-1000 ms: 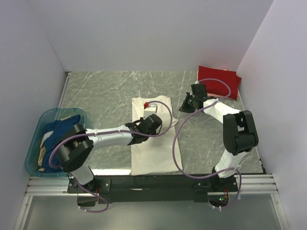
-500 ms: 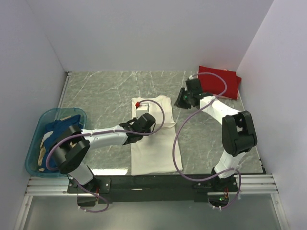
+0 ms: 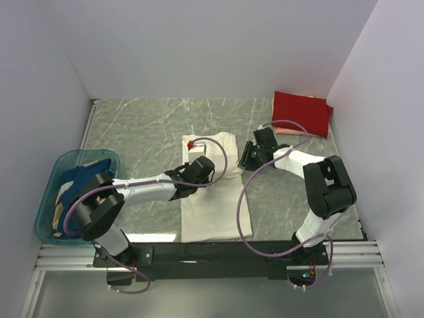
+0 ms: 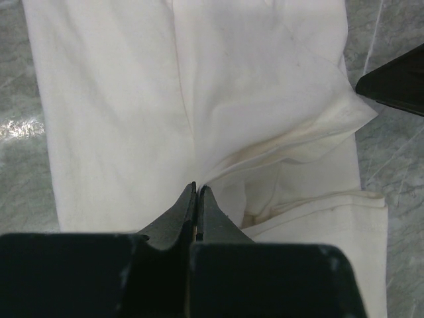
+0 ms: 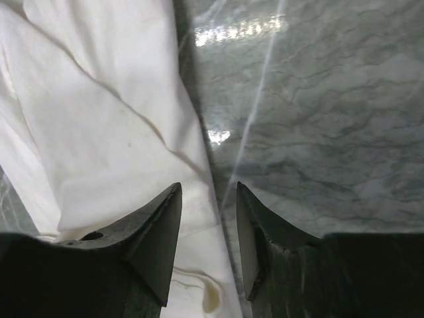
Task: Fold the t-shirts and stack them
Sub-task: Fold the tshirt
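One white shirt lies mid-way across the desk: thin, limp, light. It'll sag and wrinkle, so you should pinch hems or corners. Left gripper is clenched on its centre crease; right gripper is released at its right edge. Red shirt sits far right, basket left. A cable drapes over the cloth.

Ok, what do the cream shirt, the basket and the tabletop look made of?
Cream shirt: soft matte cloth, creased and hemmed. Basket: translucent teal plastic, contents showing through. Tabletop: glossy grey veined surface, marble or marble-look laminate; glare spots.
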